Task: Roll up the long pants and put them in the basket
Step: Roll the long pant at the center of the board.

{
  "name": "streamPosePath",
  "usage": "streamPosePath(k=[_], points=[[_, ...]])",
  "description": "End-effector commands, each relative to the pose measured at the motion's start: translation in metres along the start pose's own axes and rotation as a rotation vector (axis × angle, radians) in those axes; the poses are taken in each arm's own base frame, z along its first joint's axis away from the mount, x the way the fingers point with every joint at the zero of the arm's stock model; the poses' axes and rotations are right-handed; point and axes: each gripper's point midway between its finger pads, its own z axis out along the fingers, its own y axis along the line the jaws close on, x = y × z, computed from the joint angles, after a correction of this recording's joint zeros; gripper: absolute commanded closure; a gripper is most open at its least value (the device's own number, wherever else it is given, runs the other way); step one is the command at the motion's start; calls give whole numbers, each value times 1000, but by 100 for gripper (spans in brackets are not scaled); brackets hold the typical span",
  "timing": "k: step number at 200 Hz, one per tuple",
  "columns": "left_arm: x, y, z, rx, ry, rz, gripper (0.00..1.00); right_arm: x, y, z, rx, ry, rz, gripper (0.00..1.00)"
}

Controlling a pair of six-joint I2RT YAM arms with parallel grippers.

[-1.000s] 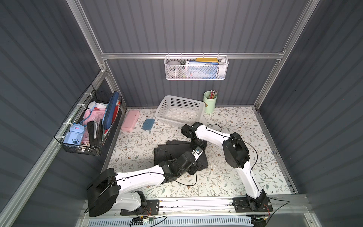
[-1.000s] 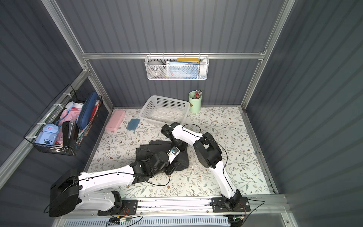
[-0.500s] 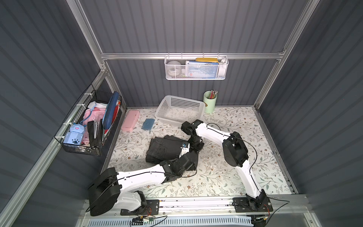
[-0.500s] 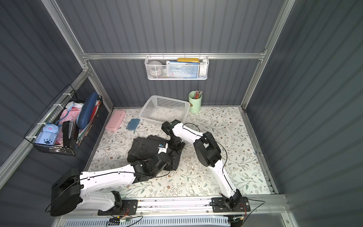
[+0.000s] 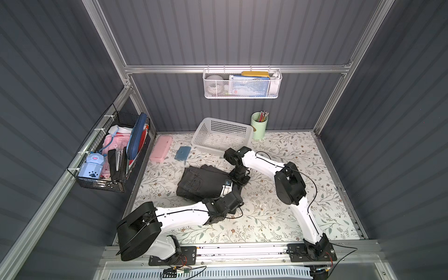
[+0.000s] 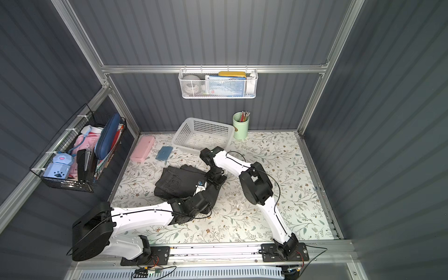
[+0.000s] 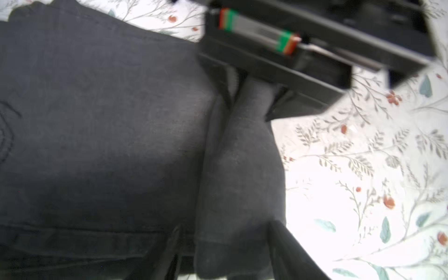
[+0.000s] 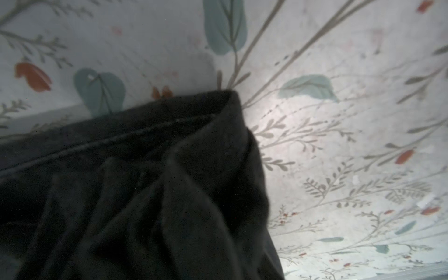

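Left hand: its two fingers stand one on each side of a thick rolled ridge of dark cloth. The wrist view is blurred, so I cannot tell whether they press on it or only flank it. Right hand: further along the same ridge, fingers part open with the cloth between them. The right wrist view agrees, with bunched dark cloth running up to the lens. The ridge is one end of the long pants, which lie as a compact folded bundle near the middle of the floral surface. They sit between the two arms, apart from the white basket at the back. Judgement on progress: the legs appear already folded in, since no long leg trails out in either top view, and a first turn of the roll is formed at the hands' end. The broad panel with the stitched pocket lies flat and unrolled beyond it, so most of the rolling is left.
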Motion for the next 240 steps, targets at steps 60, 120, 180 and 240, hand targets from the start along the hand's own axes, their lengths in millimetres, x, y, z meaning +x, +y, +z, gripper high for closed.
streamPosePath(k=[60, 120, 180, 240], points=[[33, 38, 48, 139, 154, -309, 86, 4, 1, 5, -70, 13, -49, 41], [47, 44, 63, 279, 243, -512, 100, -22, 11, -55, -340, -138, -171, 8], [49, 33, 72, 358, 313, -525, 100, -34, -7, -78, -621, -184, -289, 1], [48, 26, 74, 405, 340, -520, 100, -49, -1, -45, -746, -200, -383, 18]])
